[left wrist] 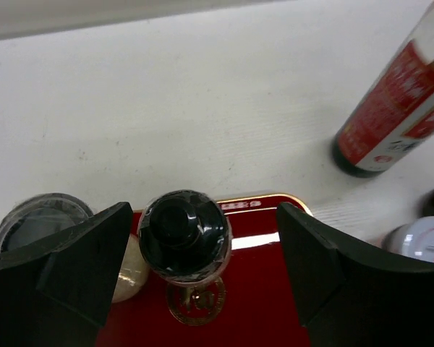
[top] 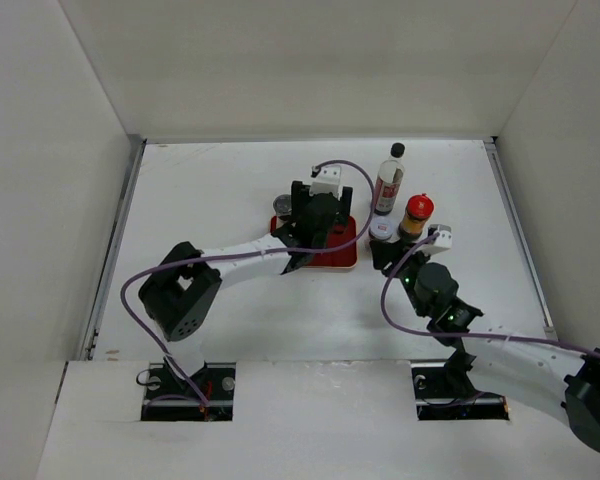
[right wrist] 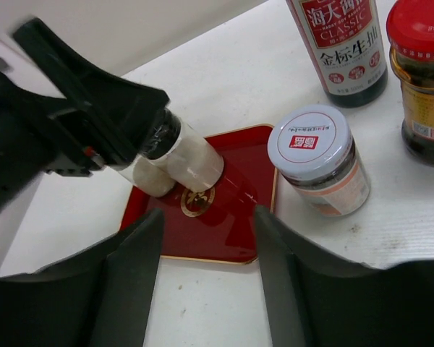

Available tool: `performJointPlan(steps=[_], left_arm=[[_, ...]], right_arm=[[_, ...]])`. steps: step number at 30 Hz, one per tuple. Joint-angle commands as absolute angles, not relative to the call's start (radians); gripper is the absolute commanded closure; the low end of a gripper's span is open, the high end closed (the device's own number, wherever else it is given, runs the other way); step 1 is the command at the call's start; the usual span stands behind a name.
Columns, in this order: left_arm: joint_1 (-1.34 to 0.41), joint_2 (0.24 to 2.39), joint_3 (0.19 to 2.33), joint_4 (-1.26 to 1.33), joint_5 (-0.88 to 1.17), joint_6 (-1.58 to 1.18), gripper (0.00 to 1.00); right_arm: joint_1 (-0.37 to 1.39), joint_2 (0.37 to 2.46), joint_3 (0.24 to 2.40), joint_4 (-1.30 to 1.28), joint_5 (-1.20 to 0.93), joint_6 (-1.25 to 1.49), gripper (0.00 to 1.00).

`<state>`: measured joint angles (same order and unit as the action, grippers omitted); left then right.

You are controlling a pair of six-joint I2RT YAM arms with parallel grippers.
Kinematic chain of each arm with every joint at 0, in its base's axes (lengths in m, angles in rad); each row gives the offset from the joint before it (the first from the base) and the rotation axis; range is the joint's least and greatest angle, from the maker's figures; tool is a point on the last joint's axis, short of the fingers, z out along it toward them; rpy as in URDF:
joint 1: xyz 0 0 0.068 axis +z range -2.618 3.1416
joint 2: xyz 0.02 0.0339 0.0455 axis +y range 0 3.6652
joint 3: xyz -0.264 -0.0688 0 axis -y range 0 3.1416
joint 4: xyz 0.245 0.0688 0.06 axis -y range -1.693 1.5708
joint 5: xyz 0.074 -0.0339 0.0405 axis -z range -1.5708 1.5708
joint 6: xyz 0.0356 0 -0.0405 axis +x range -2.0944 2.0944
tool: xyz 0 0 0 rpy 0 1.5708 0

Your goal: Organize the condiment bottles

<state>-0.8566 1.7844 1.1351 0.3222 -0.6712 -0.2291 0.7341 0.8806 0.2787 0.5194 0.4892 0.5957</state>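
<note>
A black-lidded shaker (left wrist: 182, 235) stands on the red tray (left wrist: 275, 289), with a second white shaker (left wrist: 130, 271) beside it. My left gripper (left wrist: 202, 267) is open and straddles the black-lidded shaker, its left finger close to it. The second, silver-lidded shaker (left wrist: 36, 220) stands on the tray's left corner. The tall bottle with a black cap (top: 388, 180), the red-capped jar (top: 416, 217) and a white-lidded jar (top: 382, 229) stand right of the tray. My right gripper (right wrist: 206, 289) is open and empty at the tray's near right corner, short of the white-lidded jar (right wrist: 315, 155).
White walls enclose the table (top: 220, 180) on three sides. My left arm (top: 240, 260) lies across the table's left middle, and its gripper (top: 310, 240) covers much of the tray (top: 345, 255) in the top view.
</note>
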Motion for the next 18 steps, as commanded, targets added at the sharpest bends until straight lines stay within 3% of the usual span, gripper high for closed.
performJointPlan(steps=[1, 5, 7, 10, 12, 18], left_arm=[[-0.880, 1.642, 1.186, 0.436, -0.651, -0.216, 0.19], [-0.886, 1.573, 1.186, 0.468, -0.611, -0.227, 0.20], [-0.889, 1.524, 1.161, 0.491, -0.617, -0.227, 0.29], [-0.866, 1.412, 1.056, 0.547, -0.629, -0.239, 0.57], [-0.837, 1.311, 0.950, 0.578, -0.658, -0.268, 0.69], [-0.688, 1.010, 0.625, 0.534, -0.699, -0.403, 0.79]], right_arm=[[0.736, 0.851, 0.287, 0.519, 0.494, 0.594, 0.53], [0.742, 0.831, 0.319, 0.459, 0.505, 0.588, 0.75], [0.746, 0.818, 0.340, 0.419, 0.517, 0.583, 0.80], [0.748, 0.799, 0.388, 0.359, 0.543, 0.568, 0.82], [0.746, 0.801, 0.434, 0.321, 0.557, 0.545, 0.82], [0.723, 0.902, 0.570, 0.262, 0.590, 0.489, 0.81]])
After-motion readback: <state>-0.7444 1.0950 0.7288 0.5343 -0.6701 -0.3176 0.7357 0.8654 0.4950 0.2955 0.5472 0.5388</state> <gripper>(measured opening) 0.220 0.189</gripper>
